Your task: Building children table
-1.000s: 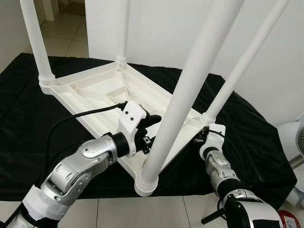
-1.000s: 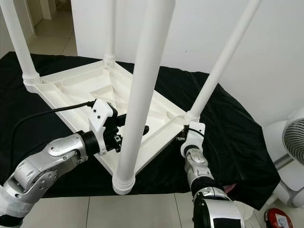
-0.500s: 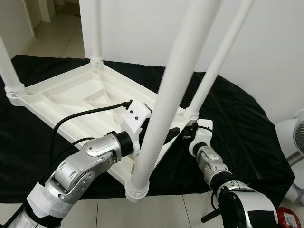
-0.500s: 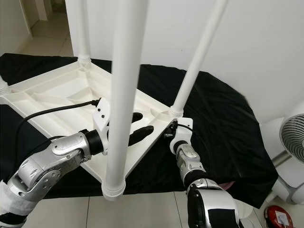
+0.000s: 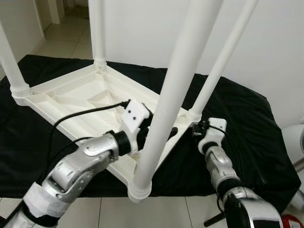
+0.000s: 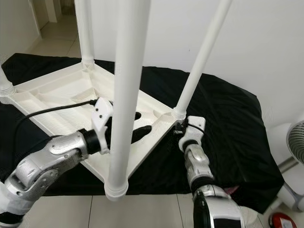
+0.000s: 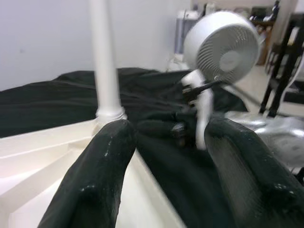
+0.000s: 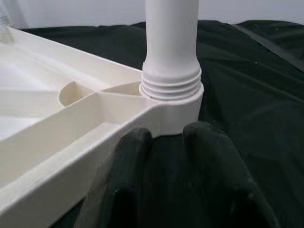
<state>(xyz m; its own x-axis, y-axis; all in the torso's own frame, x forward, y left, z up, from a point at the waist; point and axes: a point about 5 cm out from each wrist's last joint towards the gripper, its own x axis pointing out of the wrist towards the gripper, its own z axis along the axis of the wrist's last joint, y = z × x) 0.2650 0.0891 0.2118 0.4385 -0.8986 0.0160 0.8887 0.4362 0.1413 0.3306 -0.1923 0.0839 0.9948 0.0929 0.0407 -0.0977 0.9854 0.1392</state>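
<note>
White plastic children's table point(image 5: 80, 97) is lying upside down on a black cloth point(image 5: 247, 123) spread over a raised surface, its ribbed underside facing up and its four white tubular legs point(image 5: 172, 97) pointing upward from threaded corner sockets. No brand, label or writing is readable on the table, the cloth or the arms.

The left silver arm is reaching in from the lower left, bent at the elbow, with a black cable point(image 5: 83, 114) looping over the tabletop to its white wrist bracket. The left gripper point(image 6: 135, 126) is sitting over the near edge of the tabletop, just behind the nearest leg. In the left wrist view its two long black fingers point(image 7: 102, 175) are spread apart, closing on nothing, with the tabletop edge beneath them.

The right silver arm is extending forward from the lower right, forearm nearly straight, with the right gripper point(image 5: 195, 130) at the corner socket point(image 8: 173, 107) where the right-hand leg screws in. In the right wrist view its fingertips point(image 8: 135, 142) are lying close together with a narrow gap between them, right at the base of the socket; whether they are touching it is not clear, and nothing is pinched between them.

A white round fan point(image 7: 222, 47) is standing beyond the cloth's right edge, on the pale tiled floor point(image 5: 66, 45).
</note>
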